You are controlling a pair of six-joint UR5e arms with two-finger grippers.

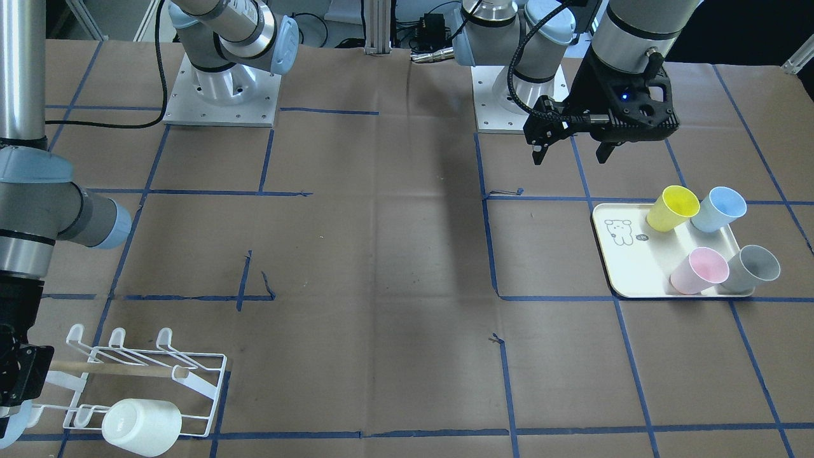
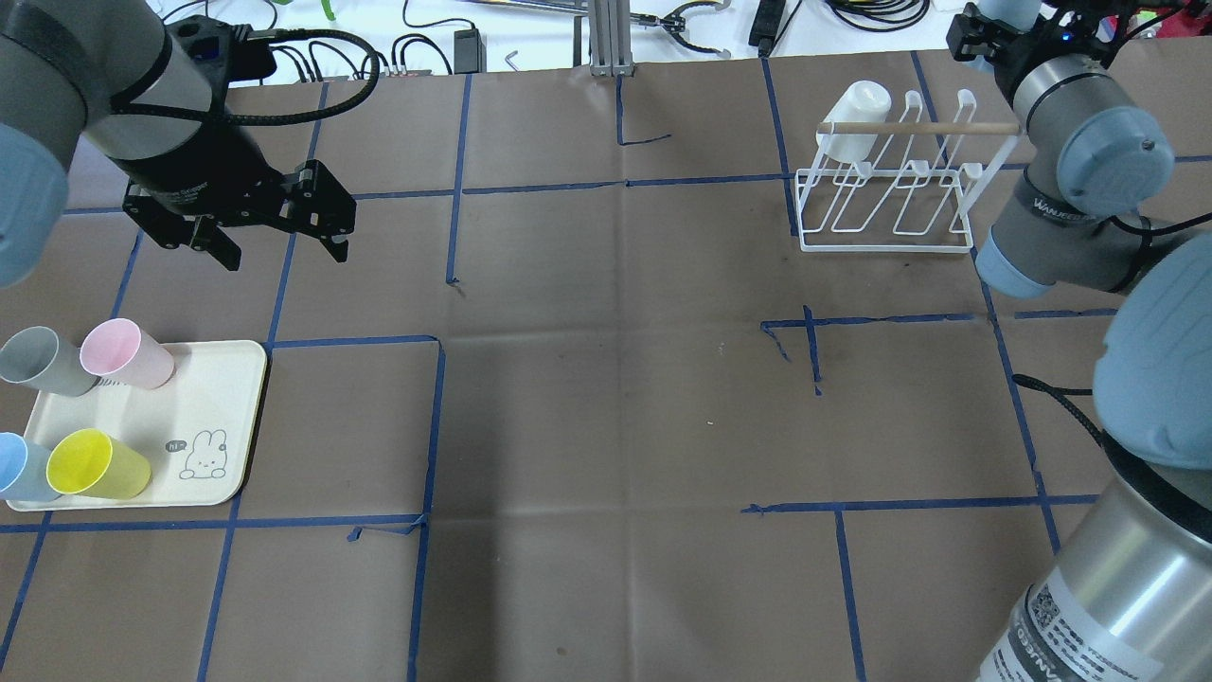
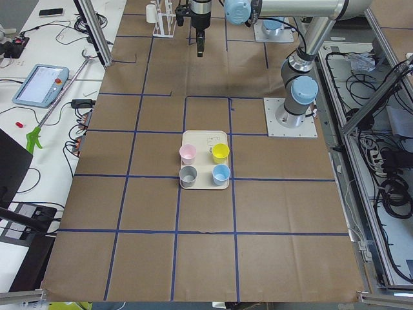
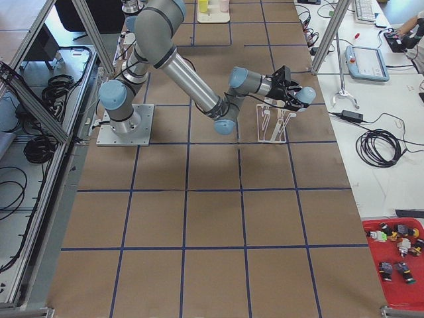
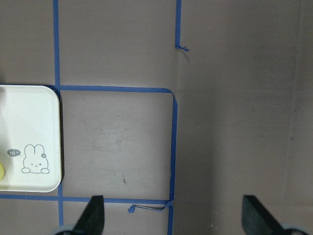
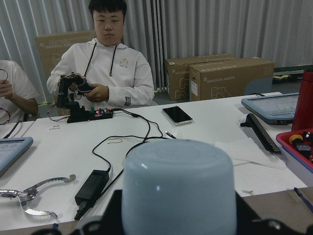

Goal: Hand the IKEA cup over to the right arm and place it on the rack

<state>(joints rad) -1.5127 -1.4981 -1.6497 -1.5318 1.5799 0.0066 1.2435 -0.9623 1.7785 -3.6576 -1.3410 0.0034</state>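
Several IKEA cups stand upright on the cream tray: yellow, blue, pink and grey. A white cup hangs upside down on the white wire rack. My left gripper hovers open and empty above the table, on the robot's side of the tray; its wrist view shows both fingertips wide apart over bare paper. My right gripper is held up beside the rack's outer end. It is holding a pale blue cup.
Brown paper with blue tape lines covers the table. The two arm bases stand at the robot's edge. The pale blue cup in my right gripper fills the lower right wrist view, with people seated at a white bench beyond.
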